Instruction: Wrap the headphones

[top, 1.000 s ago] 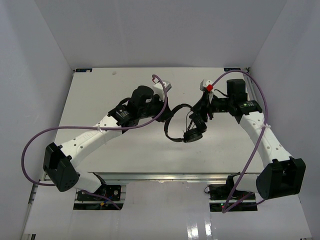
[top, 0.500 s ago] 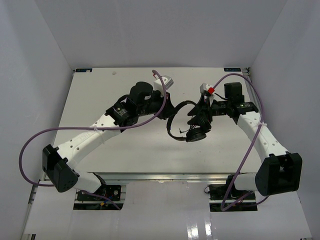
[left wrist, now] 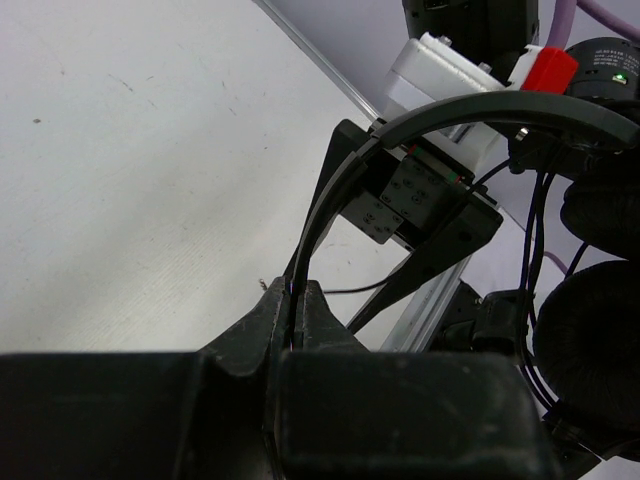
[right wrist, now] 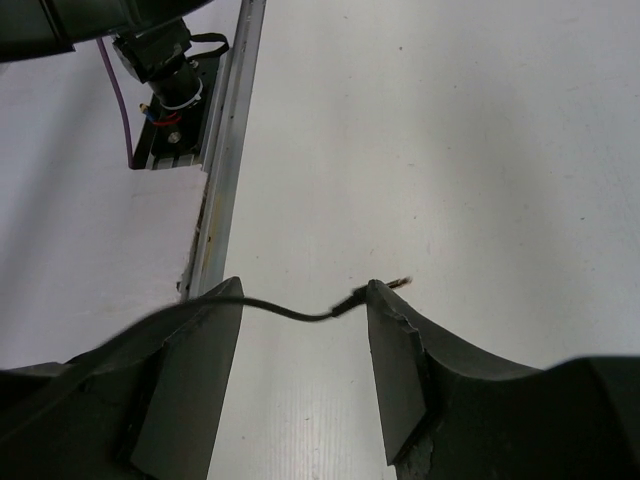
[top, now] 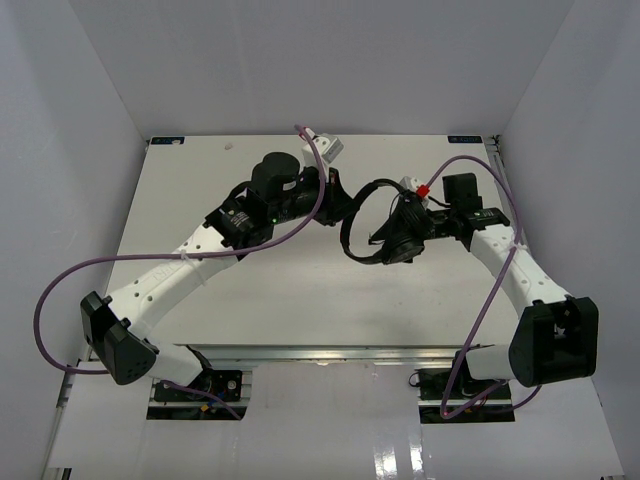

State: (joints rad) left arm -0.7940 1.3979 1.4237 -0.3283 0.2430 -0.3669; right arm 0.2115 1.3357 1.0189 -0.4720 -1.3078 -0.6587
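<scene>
– The left arm had moved toward the far side of the table (top: 190,210) since one second before, and the headphones (top: 392,247) had gone with it. Did we read it right?

– We did. Before, the headphones hung nearer the middle of the table; now they were further back, between the two wrists and close against the right one.

– What did we see of the left gripper (left wrist: 297,305)?

– Its jaws were pressed together on the thin headband (left wrist: 440,113). In the left wrist view the band rose out of the fingertips and curved over toward the right arm. One round earcup (left wrist: 590,340) hung at the right edge of that view.

– And the right gripper (right wrist: 300,300)?

– Its jaws stood apart and clamped nothing. The thin black cable (right wrist: 290,312) lay across the gap between the two fingers, and its end was at the tip of one finger. We could not tell whether it touched that finger or only passed in front of it.

– Did the headphones rest on the table?

– We could not tell for the lower earcup. The headband was held up by the left gripper.
</scene>
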